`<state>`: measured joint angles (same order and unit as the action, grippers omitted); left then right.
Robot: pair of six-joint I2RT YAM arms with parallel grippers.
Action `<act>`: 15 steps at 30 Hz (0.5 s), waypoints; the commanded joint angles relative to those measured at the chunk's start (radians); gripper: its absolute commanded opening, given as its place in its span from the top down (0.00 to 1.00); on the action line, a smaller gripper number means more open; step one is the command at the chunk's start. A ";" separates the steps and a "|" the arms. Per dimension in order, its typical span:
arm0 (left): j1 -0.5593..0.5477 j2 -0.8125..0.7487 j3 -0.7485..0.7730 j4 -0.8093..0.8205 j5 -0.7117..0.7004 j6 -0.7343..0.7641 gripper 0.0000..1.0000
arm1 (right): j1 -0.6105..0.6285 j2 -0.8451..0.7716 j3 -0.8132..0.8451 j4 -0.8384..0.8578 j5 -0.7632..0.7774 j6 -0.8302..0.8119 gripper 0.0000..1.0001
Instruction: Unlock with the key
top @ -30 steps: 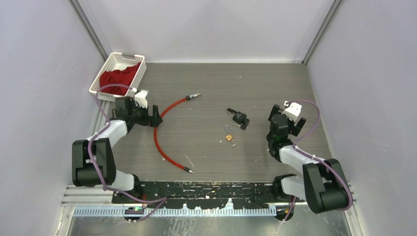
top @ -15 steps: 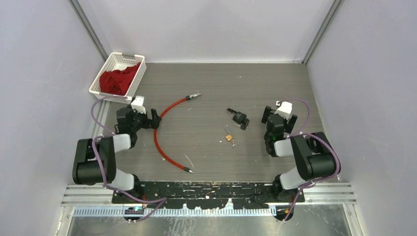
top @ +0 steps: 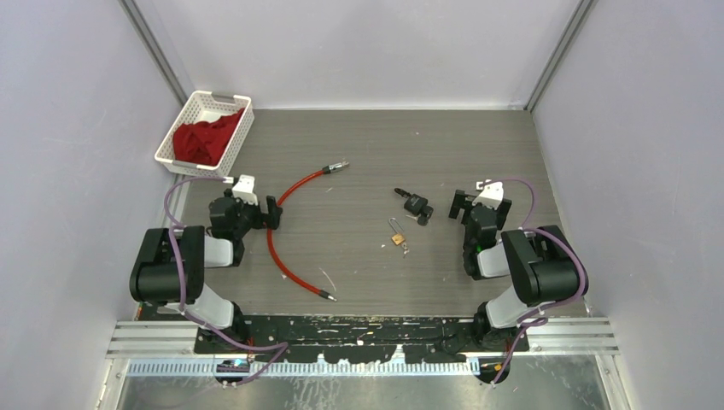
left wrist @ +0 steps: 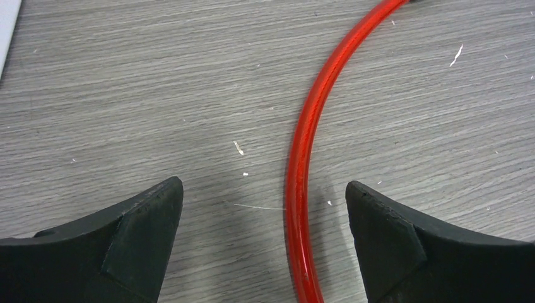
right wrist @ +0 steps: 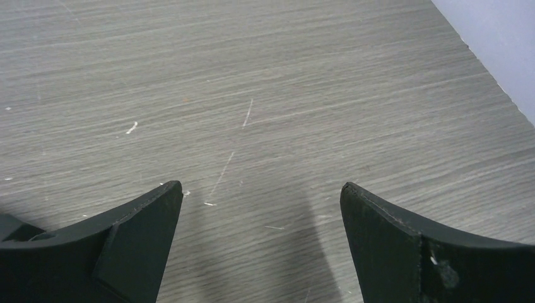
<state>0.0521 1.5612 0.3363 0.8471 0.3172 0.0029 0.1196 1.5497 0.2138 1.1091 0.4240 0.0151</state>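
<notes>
A red cable lock point(top: 275, 243) lies curved on the table, its metal end point(top: 340, 166) at the far side. A black lock body with a key point(top: 416, 206) lies mid-table. A small brass padlock point(top: 397, 237) lies just in front of it. My left gripper point(top: 254, 213) is open and points slightly down at the cable. In the left wrist view the cable point(left wrist: 296, 189) runs between the fingers of the left gripper point(left wrist: 264, 189), nearer the right one. My right gripper point(top: 481, 205) is open and empty, right of the black lock. The right wrist view shows the right gripper point(right wrist: 262, 189) over bare table.
A white basket point(top: 189, 116) holding a red cloth point(top: 201, 139) stands at the back left. Grey walls close the table on three sides. The cable's other end point(top: 327, 296) lies near the front.
Both arms have lowered their grippers. My left gripper moved slightly lower and turned, over the cable. My right gripper shifted left and turned. Nothing on the table moved.
</notes>
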 commanded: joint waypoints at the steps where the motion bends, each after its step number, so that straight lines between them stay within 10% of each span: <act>1: -0.005 -0.013 0.016 0.098 -0.020 0.005 0.01 | -0.003 -0.008 -0.006 0.126 -0.033 -0.016 0.00; 15: -0.004 -0.010 0.023 0.088 -0.019 0.005 0.00 | -0.003 -0.007 -0.008 0.130 -0.031 -0.017 0.00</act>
<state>0.0517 1.5612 0.3363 0.8642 0.3134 0.0029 0.1196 1.5497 0.2127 1.1587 0.3908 0.0082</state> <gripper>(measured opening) 0.994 0.999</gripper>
